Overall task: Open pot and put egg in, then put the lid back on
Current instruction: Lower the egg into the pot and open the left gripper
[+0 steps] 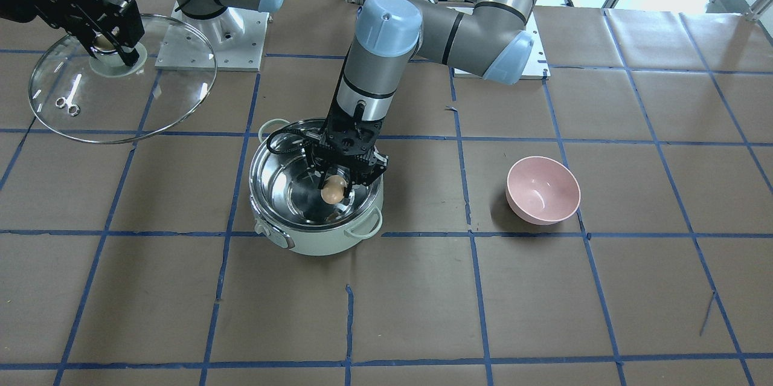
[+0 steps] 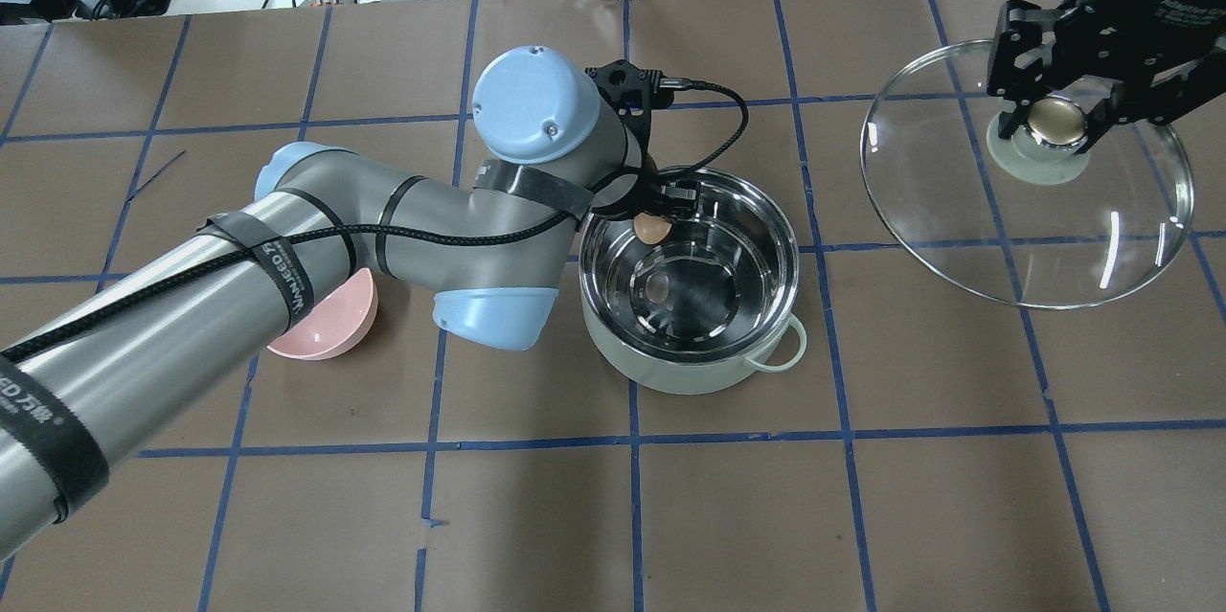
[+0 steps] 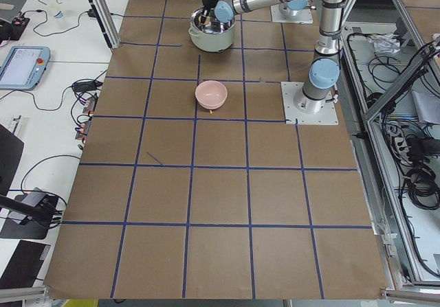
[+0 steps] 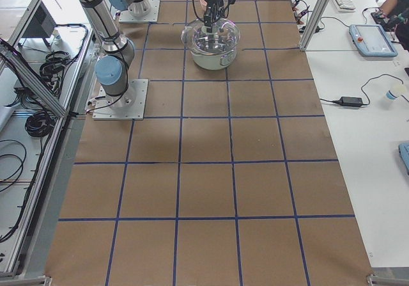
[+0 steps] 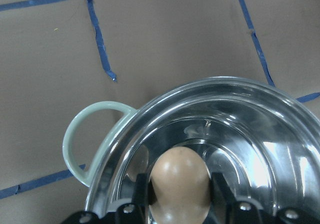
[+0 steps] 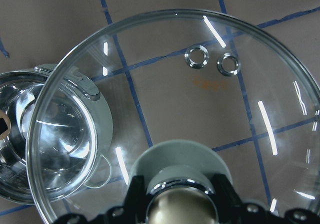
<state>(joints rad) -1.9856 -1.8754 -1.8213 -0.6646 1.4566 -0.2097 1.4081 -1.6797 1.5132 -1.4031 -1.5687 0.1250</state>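
Steel-lined and uncovered, the mint-green pot (image 1: 314, 244) stands on the counter (image 1: 423, 313) ready for the egg (image 1: 333, 191). The left end effector (image 1: 336, 184), narrowly closed on the egg, hangs inside the pot's rim. The right end effector (image 2: 1052, 125), clamped on the golden knob (image 2: 1054, 117), holds the glass lid (image 2: 1006, 229) well apart from the pot, leaving its mouth free.

Tabletop (image 2: 862, 516) is viewed steeply from the robot's edge and the opposite edge, distantly from both ends; wrist cameras are close. The pot (image 1: 317, 244) is shared by all.
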